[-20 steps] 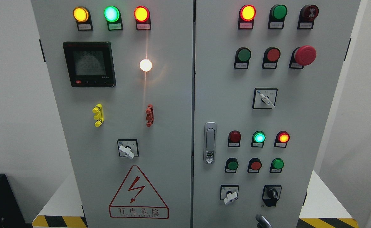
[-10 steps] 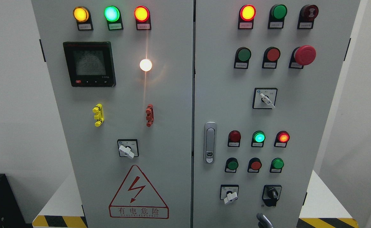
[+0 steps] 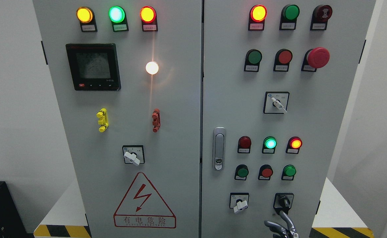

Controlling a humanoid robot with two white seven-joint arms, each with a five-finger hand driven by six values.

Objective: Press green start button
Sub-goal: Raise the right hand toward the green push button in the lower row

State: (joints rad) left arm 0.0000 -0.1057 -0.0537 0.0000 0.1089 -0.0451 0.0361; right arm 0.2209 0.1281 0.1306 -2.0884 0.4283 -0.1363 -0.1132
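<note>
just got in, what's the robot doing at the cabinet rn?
A robot hand is entering at the bottom edge, right of the middle, one finger raised just below the black rotary switch on the right door. It touches no button yet. Several green buttons sit above, unpressed.

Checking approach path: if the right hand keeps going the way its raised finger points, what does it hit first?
Probably the black rotary selector: the right hand has one finger pointing up toward it, tip just below the knob. The green buttons sit higher. Depth to the panel is unclear.
</note>
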